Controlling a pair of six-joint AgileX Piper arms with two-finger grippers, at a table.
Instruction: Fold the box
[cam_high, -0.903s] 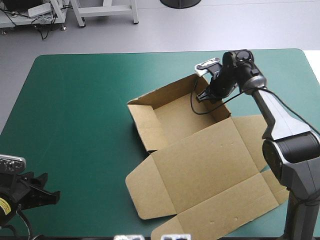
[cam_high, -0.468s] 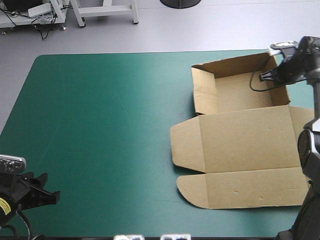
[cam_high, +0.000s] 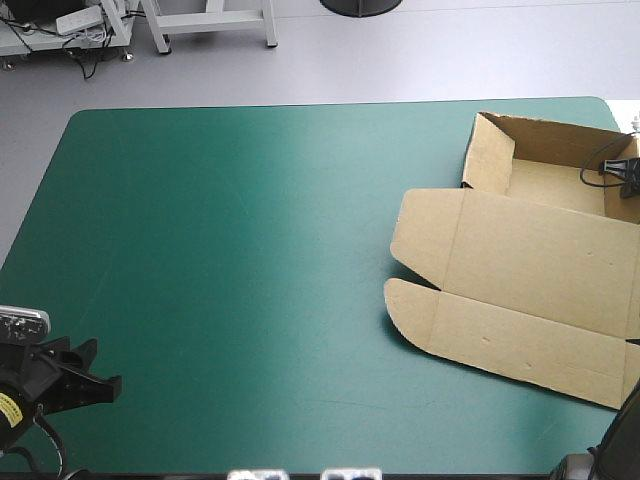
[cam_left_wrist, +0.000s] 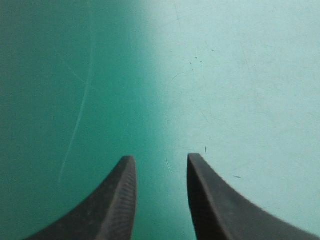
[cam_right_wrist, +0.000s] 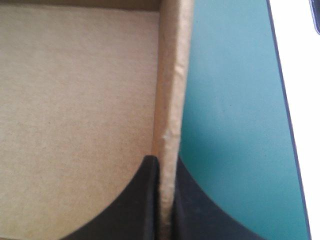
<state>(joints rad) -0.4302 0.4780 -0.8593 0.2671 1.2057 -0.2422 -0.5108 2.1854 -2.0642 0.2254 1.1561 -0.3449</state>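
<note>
The box (cam_high: 520, 270) sits up in the far right corner of the table (cam_high: 220, 260). Its tray end faces the far edge with walls raised, and the lid and flaps lie flat on the near side. Its right part runs out past the high view's edge, so the room on that side can't be judged from above. The right gripper (cam_right_wrist: 165, 167) is all but closed, pinching the tray's right-hand wall. One black finger is inside, one outside, and the wall's top edge runs straight ahead from between them. Just outside that wall there's a narrow strip of teal-green cover (cam_right_wrist: 230, 125), then the table's edge. Left of the box it's wide bare cover all the way across. The left gripper (cam_high: 95, 382) hangs at the near left corner with its fingers a small way apart. It grips nothing and is well apart from the box.
</note>
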